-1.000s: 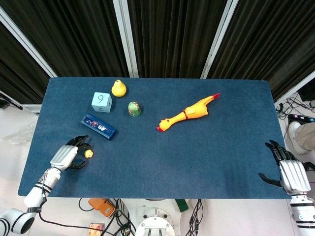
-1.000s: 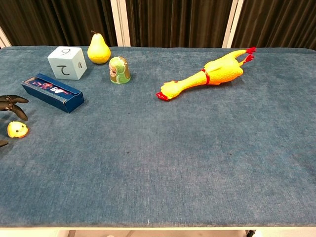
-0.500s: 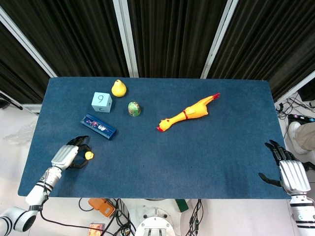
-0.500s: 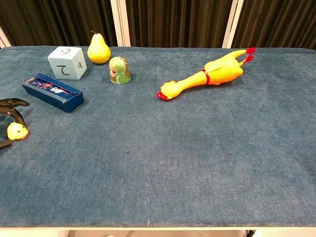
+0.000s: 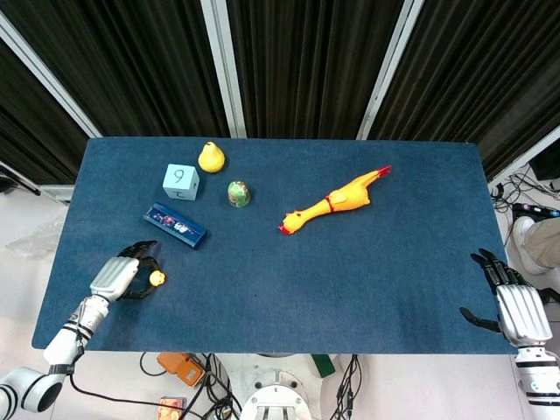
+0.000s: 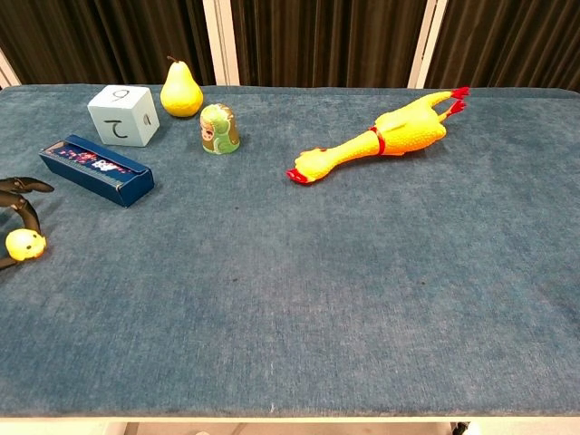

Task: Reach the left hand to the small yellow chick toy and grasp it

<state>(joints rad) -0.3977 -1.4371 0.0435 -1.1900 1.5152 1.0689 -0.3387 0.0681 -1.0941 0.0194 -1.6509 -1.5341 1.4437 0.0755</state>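
Drawn closer since a second ago, the left hand's (image 5: 119,278) fingers are curled around the small yellow chick toy (image 5: 157,277) at the tabletop's (image 5: 350,271) near-left edge; grasp seemingly almost completed.

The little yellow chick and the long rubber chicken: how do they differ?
The small yellow chick toy is round and tiny; the rubber chicken is long and stretched out. The chick sits at the table's near left edge between the left hand's fingers; the chicken lies free, mid-table, untouched. The chicken has red feet and beak end. Both are yellow.
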